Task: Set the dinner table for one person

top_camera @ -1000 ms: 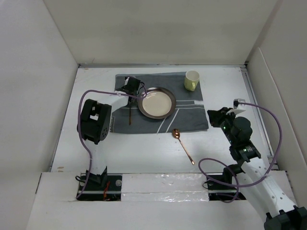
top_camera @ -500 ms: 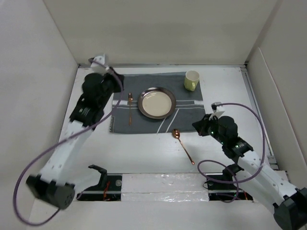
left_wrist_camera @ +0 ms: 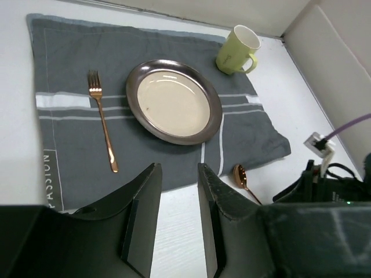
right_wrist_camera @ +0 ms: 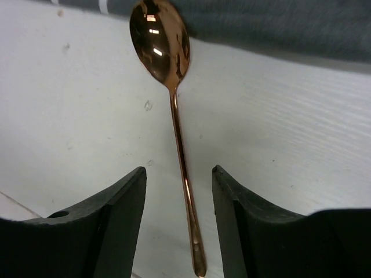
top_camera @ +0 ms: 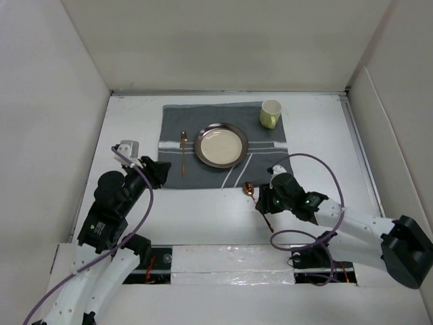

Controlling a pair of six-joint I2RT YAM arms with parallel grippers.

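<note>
On the white dinner table [top_camera: 325, 135], walled by pale panels [top_camera: 223, 47], a grey mat [top_camera: 265, 160] lies flat. The right gripper [right_wrist_camera: 178, 171] is spread astride the copper spoon [right_wrist_camera: 174, 110]; the left gripper [left_wrist_camera: 178, 168] is parted and empty.

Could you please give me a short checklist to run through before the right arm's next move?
1. Is the right gripper open: ok, fingers spread.
2. Is the spoon lined up: ok, its handle runs through the gap between the fingers.
3. Is the spoon free: ok, it lies on the dinner table, beside the placemat.
4. Is there room right of the plate: ok, bare mat there.
5. Is the left gripper clear: ok, open, empty, away from the spoon.
6. Height above the handle: cannot tell.
</note>
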